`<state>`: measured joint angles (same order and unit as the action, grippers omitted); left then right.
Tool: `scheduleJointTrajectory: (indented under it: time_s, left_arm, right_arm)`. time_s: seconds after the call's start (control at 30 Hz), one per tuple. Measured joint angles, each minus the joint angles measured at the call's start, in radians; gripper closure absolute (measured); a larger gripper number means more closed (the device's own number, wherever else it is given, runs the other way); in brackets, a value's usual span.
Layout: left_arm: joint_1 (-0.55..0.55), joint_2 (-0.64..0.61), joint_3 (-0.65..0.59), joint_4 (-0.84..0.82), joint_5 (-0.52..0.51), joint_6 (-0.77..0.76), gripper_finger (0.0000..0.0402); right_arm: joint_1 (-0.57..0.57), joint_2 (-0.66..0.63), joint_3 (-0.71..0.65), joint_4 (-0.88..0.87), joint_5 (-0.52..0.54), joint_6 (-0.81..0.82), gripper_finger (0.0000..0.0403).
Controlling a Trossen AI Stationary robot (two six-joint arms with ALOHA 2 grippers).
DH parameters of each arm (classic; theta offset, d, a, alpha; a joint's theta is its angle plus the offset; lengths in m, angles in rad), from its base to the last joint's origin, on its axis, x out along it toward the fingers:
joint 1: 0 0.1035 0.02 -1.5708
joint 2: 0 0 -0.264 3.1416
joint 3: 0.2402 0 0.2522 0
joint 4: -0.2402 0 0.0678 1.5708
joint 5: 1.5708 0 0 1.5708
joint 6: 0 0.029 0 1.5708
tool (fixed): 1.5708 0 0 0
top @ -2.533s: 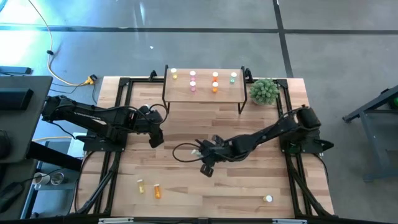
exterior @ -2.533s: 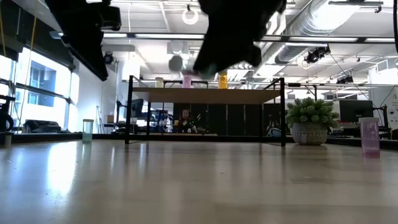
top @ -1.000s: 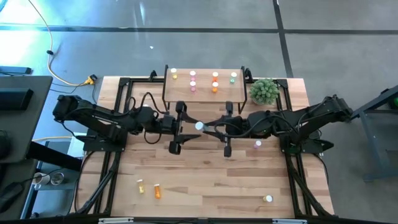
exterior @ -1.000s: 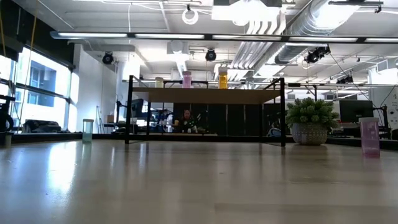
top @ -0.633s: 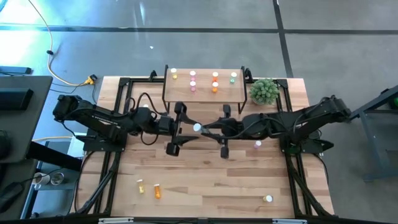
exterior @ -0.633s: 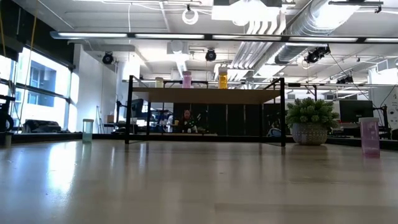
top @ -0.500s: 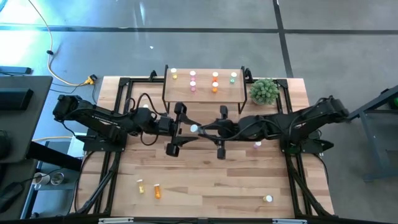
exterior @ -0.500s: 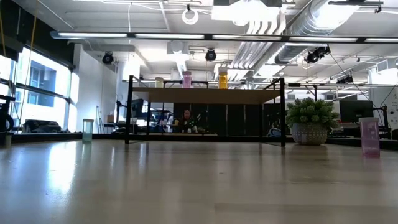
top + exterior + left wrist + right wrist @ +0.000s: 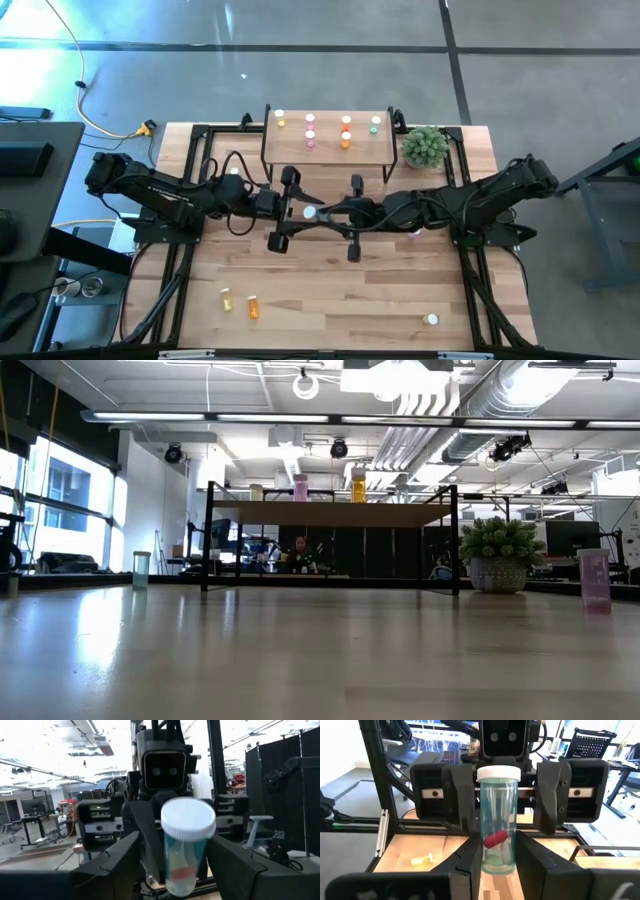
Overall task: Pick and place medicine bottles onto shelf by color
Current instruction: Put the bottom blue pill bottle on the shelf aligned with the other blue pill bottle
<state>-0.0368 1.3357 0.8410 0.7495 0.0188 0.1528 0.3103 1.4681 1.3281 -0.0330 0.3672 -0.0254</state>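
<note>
A clear green medicine bottle [image 9: 498,822] with a white cap [image 9: 310,212] stands upright in the air above the table's middle, in front of the shelf [image 9: 328,148]. My right gripper [image 9: 498,862] is shut on it. My left gripper [image 9: 175,842] faces it from the table's left, open, with one finger on each side of the bottle's upper part [image 9: 188,827]; whether they touch it, I cannot tell. Several yellow, pink, orange and green bottles [image 9: 346,140] stand on the shelf. Neither gripper shows in the low view. My right gripper pinches the bottle's lower body [image 9: 499,855] between its two fingers [image 9: 470,862]. The fingers come in about level from the table's right. The bottle stands upright with its cap up, lifted well clear of the table.
Loose bottles lie on the table: a yellow one [image 9: 226,299] and an orange one [image 9: 252,307] near the front left, a white-capped one [image 9: 431,320] at the front right, a pink one [image 9: 414,233] under the right arm. A potted plant [image 9: 425,147] stands right of the shelf.
My right gripper has lifted the bottle high, and my left gripper has moved over to it, so that the bottle now stands between the left fingers. The bottle has stayed upright.
</note>
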Motion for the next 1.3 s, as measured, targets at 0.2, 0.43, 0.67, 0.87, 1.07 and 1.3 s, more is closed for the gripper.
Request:
scheduleJointTrajectory:
  time_s: [0.2, 0.43, 0.67, 0.87, 1.07, 1.3]
  left_arm:
    - [0.001, 0.0, 0.0, 0.001, -0.005, 0.001, 0.0214]
    - [0.0, 0.0, 0.0, -0.005, -0.004, 0.016, 0.0258]
    - [0.0, 0.0, 0.0, -0.017, -0.005, 0.026, 0.0286]
    - [0.001, -0.001, 0.0, -0.032, -0.007, 0.034, 0.0301]
    - [0.001, -0.001, 0.0, -0.043, -0.008, 0.034, 0.0306]
    - [0.001, -0.001, 0.0, -0.046, -0.008, 0.034, 0.0306]
  right_arm:
    - [-0.002, 0.0, 0.0, -0.002, 0.001, 0.0, 0.0319]
    - [-0.003, 0.0, 0.0, -0.004, 0.001, -0.008, 0.0319]
    - [-0.017, 0.0, 0.0, -0.011, -0.001, -0.008, 0.0319]
    - [-0.029, -0.001, 0.0, -0.027, -0.002, -0.009, 0.0319]
    - [-0.029, -0.001, 0.0, -0.032, -0.002, -0.009, 0.0319]
    - [-0.029, -0.001, 0.0, -0.036, -0.001, -0.003, 0.0319]
